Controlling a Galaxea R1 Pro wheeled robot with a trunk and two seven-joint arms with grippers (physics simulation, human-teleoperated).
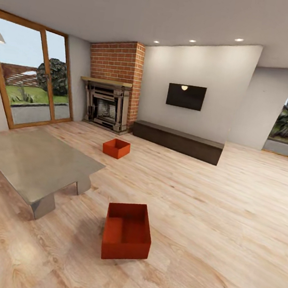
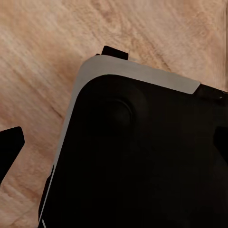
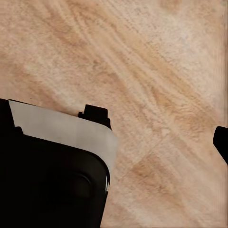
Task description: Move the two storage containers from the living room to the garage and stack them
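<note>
Both storage containers sit on the living room's wood-plank floor point(image 1: 226, 211) — the near container point(image 1: 127, 232) at 12 o'clock, just beside the glass table point(image 1: 34, 164), the far container point(image 1: 116, 148) at 11 o'clock before the brick fireplace point(image 1: 110, 88). Neither is lifted yet, and the wrist views look down at planks and the robot's dark base point(image 2: 137, 156) — whether either end effector is released or clenched, I cannot tell.

Two open orange-red bins sit upright, well apart: near container point(image 1: 127, 232), far container point(image 1: 116, 148).
</note>
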